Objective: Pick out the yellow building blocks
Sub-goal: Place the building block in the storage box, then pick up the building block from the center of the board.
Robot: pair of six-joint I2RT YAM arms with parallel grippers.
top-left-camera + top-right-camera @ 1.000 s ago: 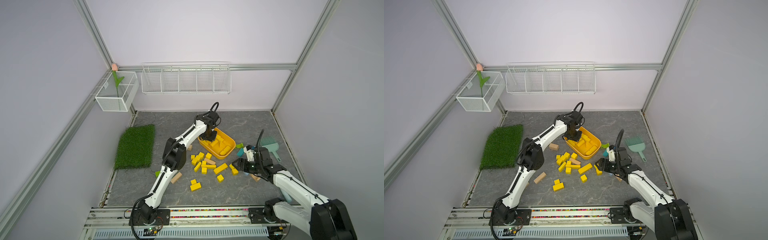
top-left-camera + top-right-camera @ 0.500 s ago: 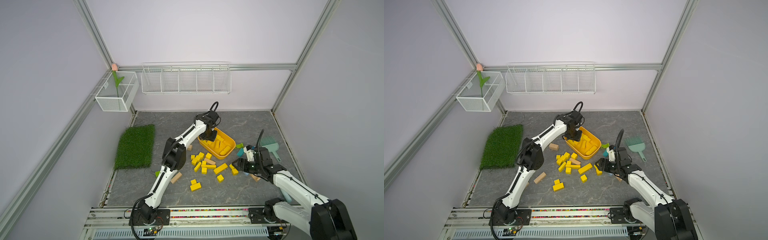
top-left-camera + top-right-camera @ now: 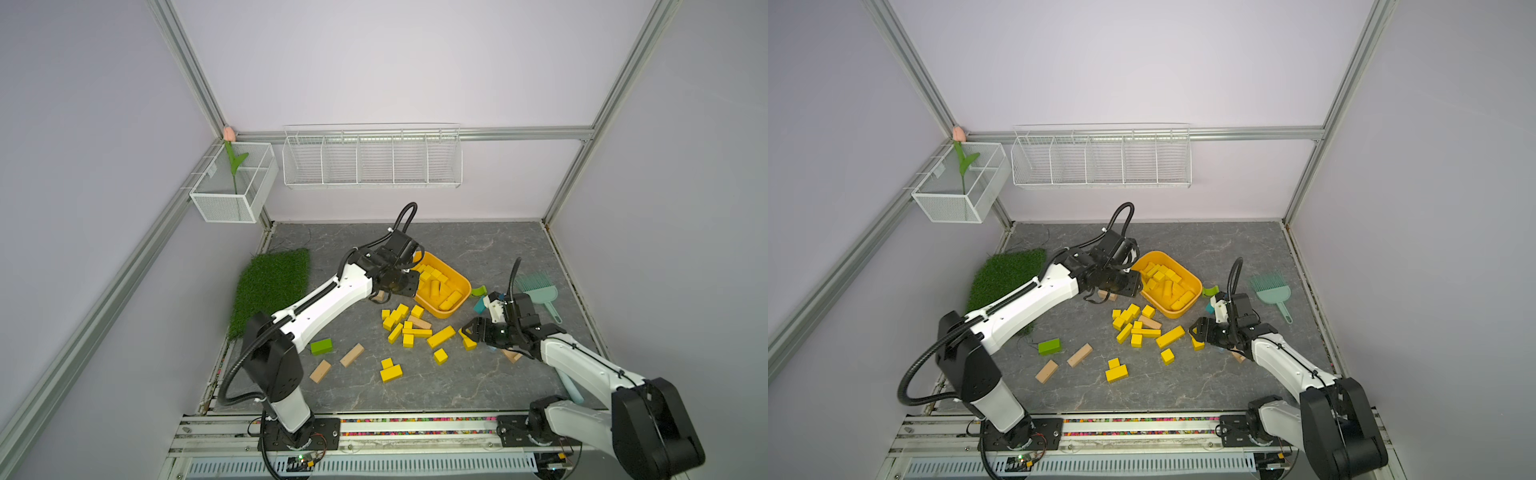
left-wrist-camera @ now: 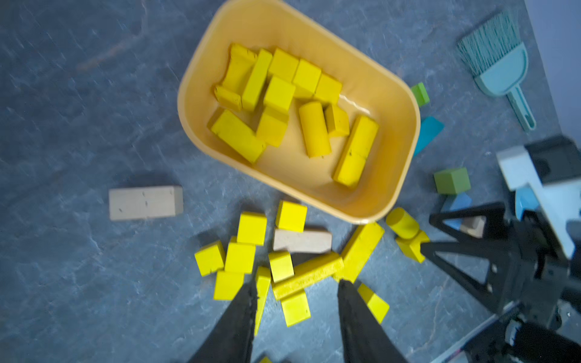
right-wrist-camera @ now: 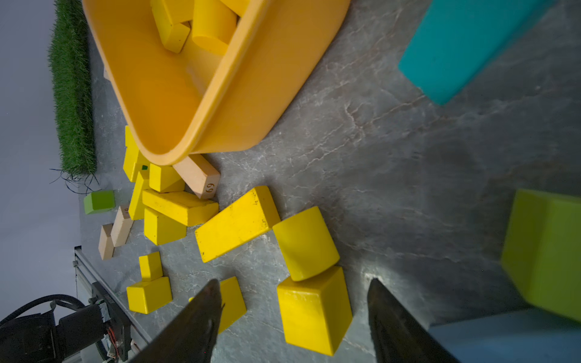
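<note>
The right claw (image 5: 295, 283) stands spread, jaws either side of a short yellow block (image 5: 314, 311) that touches a yellow cylinder (image 5: 305, 242) on the surface (image 5: 393, 176); the left claw (image 4: 297, 284), also spread and empty, hangs near the tub (image 4: 182, 103). About a dozen yellow building blocks (image 4: 276, 94) lie in that tub, the rest loose just beside it among tan blocks (image 4: 301, 240). They look like light, rigid painted wood, probably slick, so pinching two flat opposite faces should hold; the cylinder may roll
</note>
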